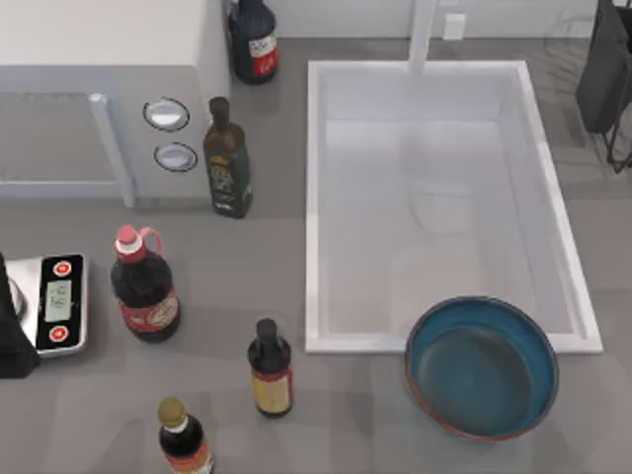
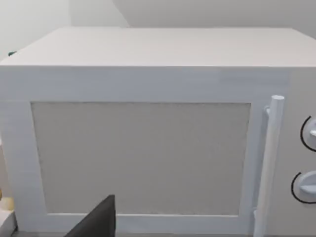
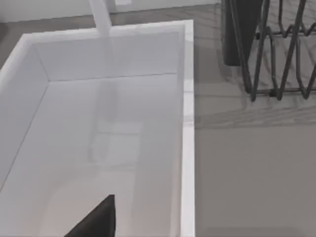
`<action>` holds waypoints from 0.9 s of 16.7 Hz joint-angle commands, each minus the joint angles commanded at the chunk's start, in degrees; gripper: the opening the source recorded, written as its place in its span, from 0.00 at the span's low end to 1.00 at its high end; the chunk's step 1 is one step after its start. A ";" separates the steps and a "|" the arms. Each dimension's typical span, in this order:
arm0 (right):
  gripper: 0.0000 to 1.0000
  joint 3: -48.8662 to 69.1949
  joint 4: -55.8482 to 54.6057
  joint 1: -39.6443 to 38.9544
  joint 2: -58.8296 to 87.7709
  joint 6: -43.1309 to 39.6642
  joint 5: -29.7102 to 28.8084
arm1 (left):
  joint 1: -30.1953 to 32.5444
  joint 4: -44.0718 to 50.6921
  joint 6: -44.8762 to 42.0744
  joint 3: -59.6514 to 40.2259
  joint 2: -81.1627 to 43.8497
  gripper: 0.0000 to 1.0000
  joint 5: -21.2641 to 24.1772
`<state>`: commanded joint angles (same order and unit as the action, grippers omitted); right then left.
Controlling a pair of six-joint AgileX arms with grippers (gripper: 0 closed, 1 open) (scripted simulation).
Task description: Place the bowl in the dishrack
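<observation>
Starting at table's left: my left gripper (image 1: 15, 341) parked by kitchen scale (image 1: 57, 301), facing microwave (image 2: 148, 143), can't tell jaw state. Bottles mid-table. Bowl (image 1: 482, 367) upright at sink's (image 1: 316, 197) near-right corner, overlapping rim. Dishrack (image 3: 276, 54) far right; my right gripper (image 1: 604, 69) there, jaws unclear too.

Left arm (image 1: 12, 336) parked far left; right arm (image 1: 604, 69) far right.

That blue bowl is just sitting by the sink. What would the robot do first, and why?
Probably bring the right hand down toward the bowl to take hold of its rim. The bowl rests untouched on the counter at the sink's near right corner, the dishrack stands past the sink's far right corner, and the right arm is parked nearest both.
</observation>
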<state>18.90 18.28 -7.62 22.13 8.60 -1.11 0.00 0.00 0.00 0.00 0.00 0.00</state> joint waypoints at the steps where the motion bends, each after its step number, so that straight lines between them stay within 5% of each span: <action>1: 1.00 3.68 3.79 -1.57 5.44 1.68 -0.15 | 0.00 0.00 0.00 0.00 0.00 1.00 0.00; 8: 1.00 28.59 30.47 -13.11 42.83 13.19 -0.56 | 0.00 0.00 0.00 0.00 0.00 1.00 0.00; 15: 1.00 44.69 45.37 -20.24 62.82 19.81 -0.99 | 0.00 0.00 0.00 0.00 0.00 1.00 0.00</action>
<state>63.58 63.65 -27.87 84.96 28.41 -2.11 0.00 0.00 0.00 0.00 0.00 0.00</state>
